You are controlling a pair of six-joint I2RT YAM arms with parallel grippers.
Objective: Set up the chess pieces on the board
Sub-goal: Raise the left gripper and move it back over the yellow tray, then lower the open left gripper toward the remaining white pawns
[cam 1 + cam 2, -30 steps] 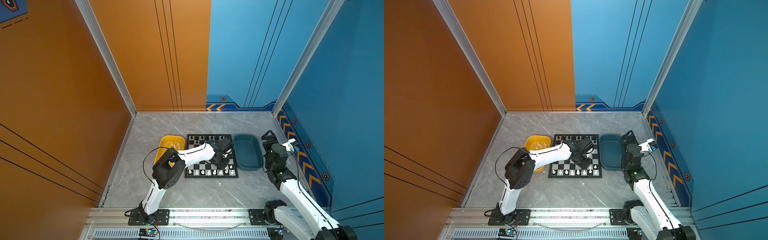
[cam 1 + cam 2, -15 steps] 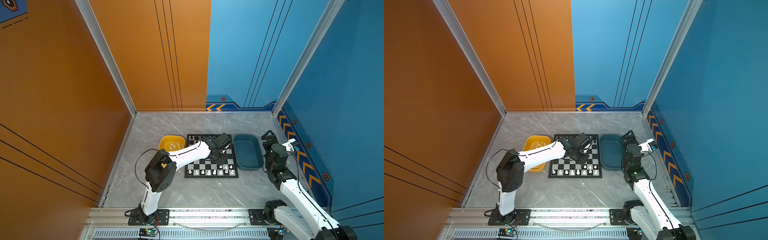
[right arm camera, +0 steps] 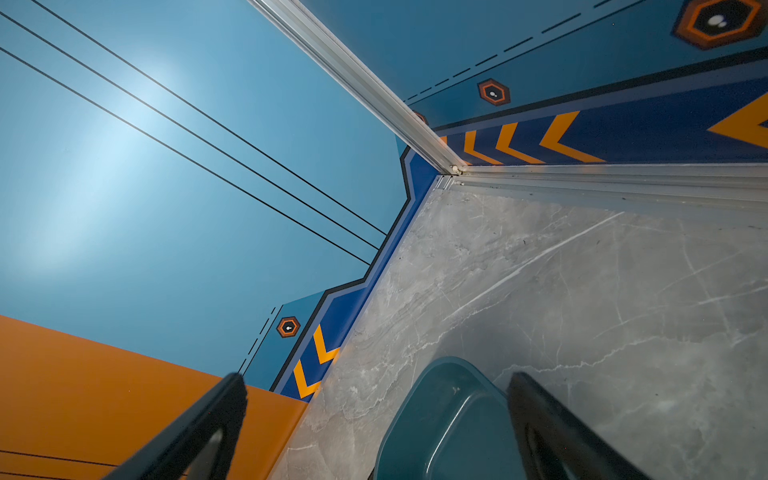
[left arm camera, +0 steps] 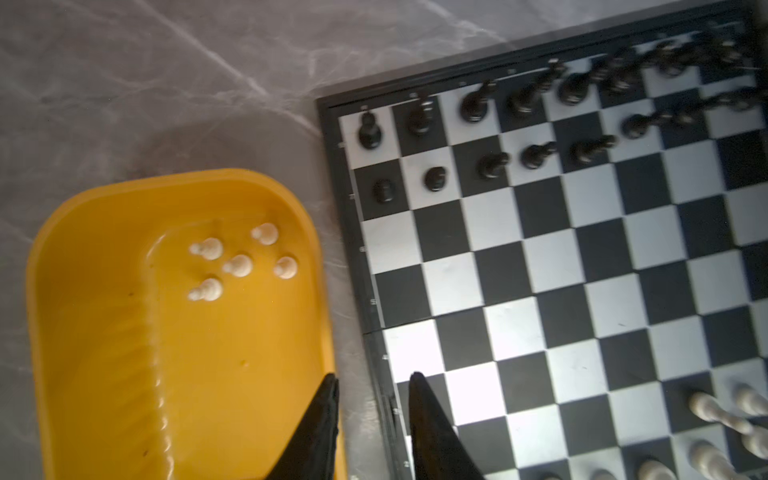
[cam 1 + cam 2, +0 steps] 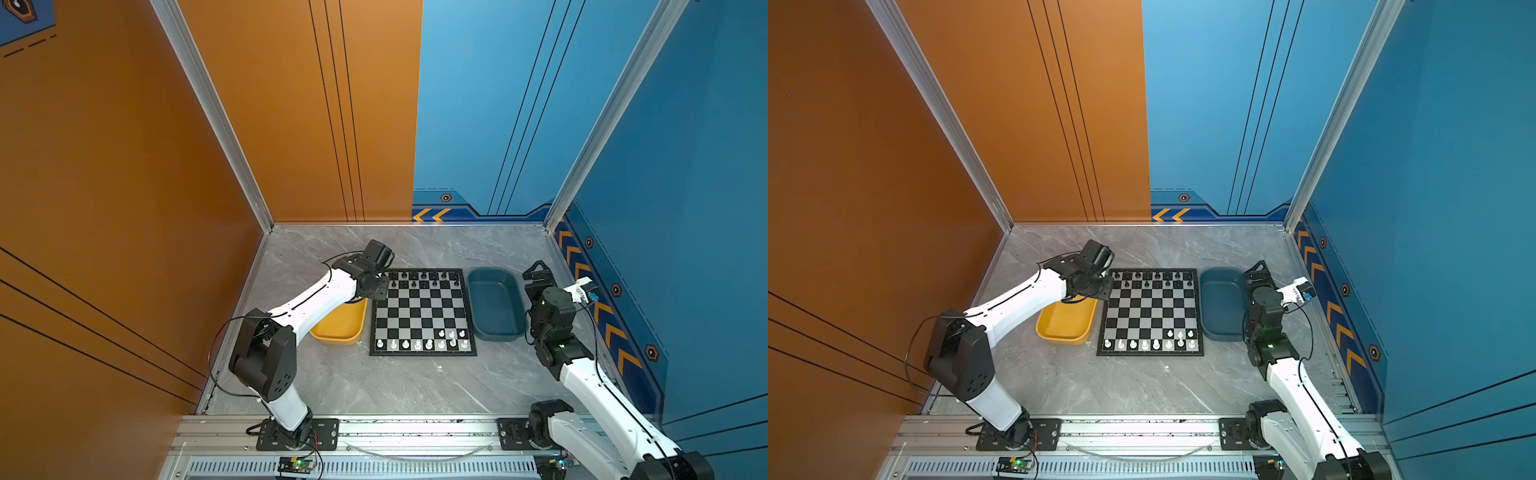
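Note:
The board (image 5: 422, 309) (image 5: 1150, 309) lies mid-table. Black chess pieces (image 5: 424, 279) (image 5: 1152, 279) fill its two far rows. White chess pieces (image 5: 417, 344) (image 5: 1144, 344) line the near row, with three more just ahead of it at the right. Several white pawns (image 4: 239, 266) lie in the yellow tray (image 4: 104, 311). My left gripper (image 4: 374, 377) (image 5: 377, 287) hangs over the gap between that tray and the board's left edge (image 4: 357, 249). Its jaws are slightly apart and hold nothing. My right gripper (image 3: 376, 380) (image 5: 538, 274) is wide open and empty, raised beside the dark blue tray.
The yellow tray (image 5: 338, 328) (image 5: 1065, 324) sits just off the board's left side, partly under my left forearm. The dark blue tray (image 5: 494, 307) (image 5: 1221, 307) (image 3: 449, 424) on the right shows nothing inside. Orange and blue walls close in three sides of the grey marble table.
My left arm has swung back from over the board's right half to its far left corner by the yellow tray. Its jaws have parted a little. The right arm has not moved.

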